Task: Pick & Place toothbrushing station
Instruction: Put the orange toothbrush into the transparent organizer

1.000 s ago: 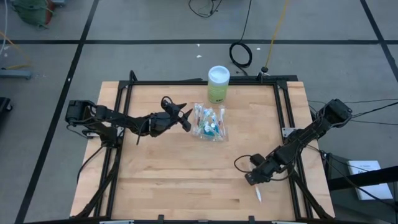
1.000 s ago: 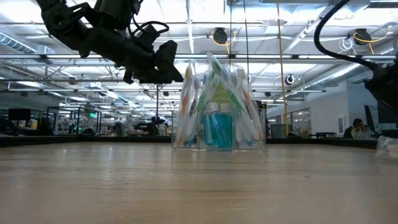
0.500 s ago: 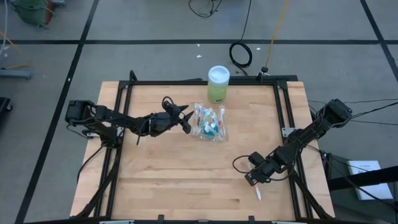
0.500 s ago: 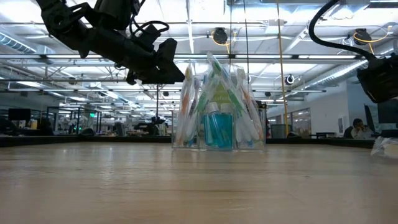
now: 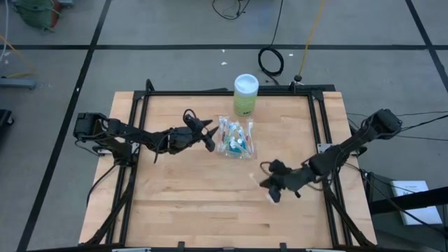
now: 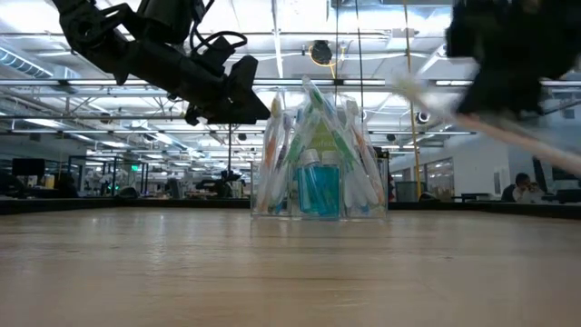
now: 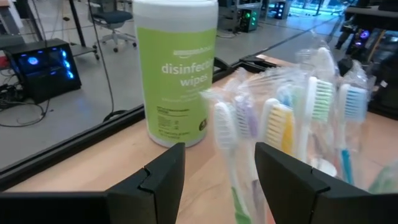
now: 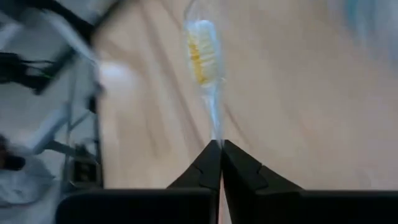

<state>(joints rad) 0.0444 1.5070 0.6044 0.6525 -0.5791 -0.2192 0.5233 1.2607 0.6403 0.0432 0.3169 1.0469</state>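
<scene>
The carrying step is in hand: one wrapped toothbrush (image 8: pixel 205 68) is clamped in the right hand (image 5: pixel 274 190), lifted right of centre. Next, it must be steered into the one clear toothbrushing station (image 5: pixel 236 137) at mid-worktop (image 5: pixel 182 203). The left hand (image 5: pixel 208 133), fingers apart, hovers just left of it. One wipes canister (image 5: pixel 246 94) stands beyond.

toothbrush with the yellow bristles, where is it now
High view: pinched in the shut right gripper, the toothbrush sits right of centre, nearer than the toothbrushing station.
</scene>
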